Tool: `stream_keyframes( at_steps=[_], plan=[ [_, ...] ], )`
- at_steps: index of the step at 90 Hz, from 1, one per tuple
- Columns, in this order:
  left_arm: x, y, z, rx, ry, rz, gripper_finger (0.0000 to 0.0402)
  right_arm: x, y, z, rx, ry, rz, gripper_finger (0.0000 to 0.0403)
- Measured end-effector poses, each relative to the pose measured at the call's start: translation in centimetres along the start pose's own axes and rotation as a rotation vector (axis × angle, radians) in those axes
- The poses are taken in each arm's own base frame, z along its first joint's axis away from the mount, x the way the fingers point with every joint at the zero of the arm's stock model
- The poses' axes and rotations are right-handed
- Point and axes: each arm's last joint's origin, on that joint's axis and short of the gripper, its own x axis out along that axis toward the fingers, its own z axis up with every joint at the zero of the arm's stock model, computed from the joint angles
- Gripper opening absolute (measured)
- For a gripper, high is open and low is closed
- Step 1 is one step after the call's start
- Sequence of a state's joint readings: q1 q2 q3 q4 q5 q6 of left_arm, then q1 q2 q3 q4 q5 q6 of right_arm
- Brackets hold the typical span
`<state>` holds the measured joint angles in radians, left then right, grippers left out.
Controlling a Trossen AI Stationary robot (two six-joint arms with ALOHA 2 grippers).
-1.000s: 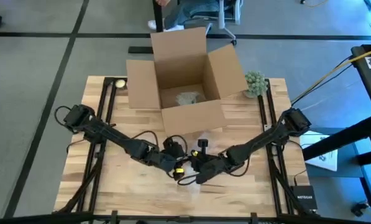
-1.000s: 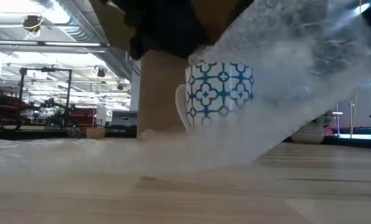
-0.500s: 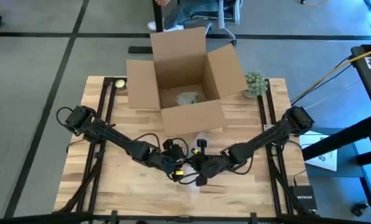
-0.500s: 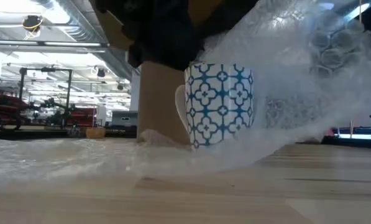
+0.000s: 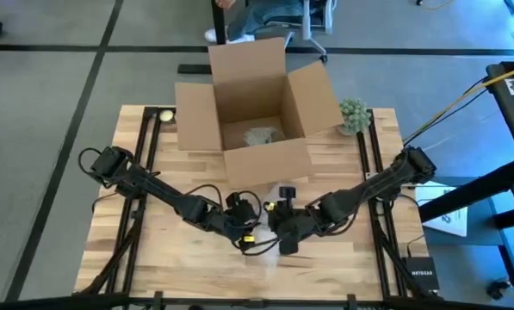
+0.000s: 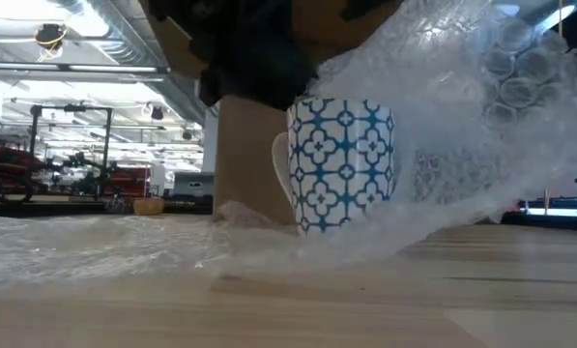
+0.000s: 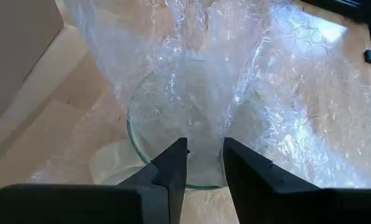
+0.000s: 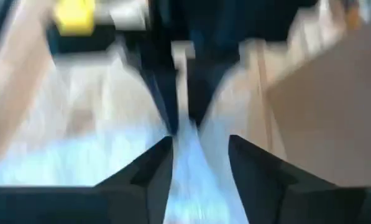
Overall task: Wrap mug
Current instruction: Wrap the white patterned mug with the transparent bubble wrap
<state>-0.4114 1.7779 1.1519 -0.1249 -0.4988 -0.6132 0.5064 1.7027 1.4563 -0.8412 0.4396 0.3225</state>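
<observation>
Bubble wrap (image 6: 443, 145) drapes over the mug (image 6: 344, 162) in the low view, a clear sheet lifted high on one side and trailing flat over the table (image 6: 365, 309) on the other. Only this view shows the mug's blue and white pattern, and that it stands upright on the wood. High view hides the mug under both arms; it sits mid-table, just in front of the cardboard box (image 5: 255, 108).

Left wrist view looks down into the mug (image 7: 173, 134) through the wrap (image 7: 247, 81); the left gripper (image 7: 204, 158) has its fingers (image 7: 173, 165) pinched close on a gathered fold of wrap above the rim, narrow gap between them. Right wrist view is blurred; the right gripper (image 8: 197, 155) fingers (image 8: 154, 165) stand a bit apart with a strip of wrap (image 8: 186, 162) running between them, cannot tell if they grip it. That view also shows the other arm's dark gripper and a yellow part beyond.

High view: left gripper (image 5: 244, 231) and right gripper (image 5: 284, 232) meet close together at table centre. Box is open, flaps out, something pale lying inside. Small green plant (image 5: 354, 114) just right of the box, a small round thing (image 5: 165, 115) at the table's far left corner. The box blocks the room behind the mug in the low view.
</observation>
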Motion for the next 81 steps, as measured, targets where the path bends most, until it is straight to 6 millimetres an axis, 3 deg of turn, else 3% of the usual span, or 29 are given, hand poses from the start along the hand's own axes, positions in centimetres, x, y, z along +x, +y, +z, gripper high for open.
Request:
stream_keyframes(
  at_steps=[27,44,58,70,81],
  plan=[
    [0.0,0.0,0.0,0.007,-0.002,-0.003,0.0088,-1.4,2.0,-6.5,0.086,0.016,-0.073,0.0154],
    [0.0,-0.1,0.0,0.006,-0.004,-0.004,0.0088,2.0,3.4,-9.8,0.13,-0.091,-0.072,0.0154],
    [0.0,0.0,0.0,0.005,-0.006,-0.001,0.0088,3.1,2.9,-8.4,0.112,-0.201,-0.049,0.0124],
    [0.0,0.0,0.1,0.005,-0.007,0.001,0.0088,2.7,1.9,-5.7,0.069,-0.264,-0.006,0.0065],
    [0.0,0.0,0.1,0.004,-0.008,0.001,0.0088,4.2,0.3,-4.3,0.067,-0.271,0.067,0.001]
  ],
)
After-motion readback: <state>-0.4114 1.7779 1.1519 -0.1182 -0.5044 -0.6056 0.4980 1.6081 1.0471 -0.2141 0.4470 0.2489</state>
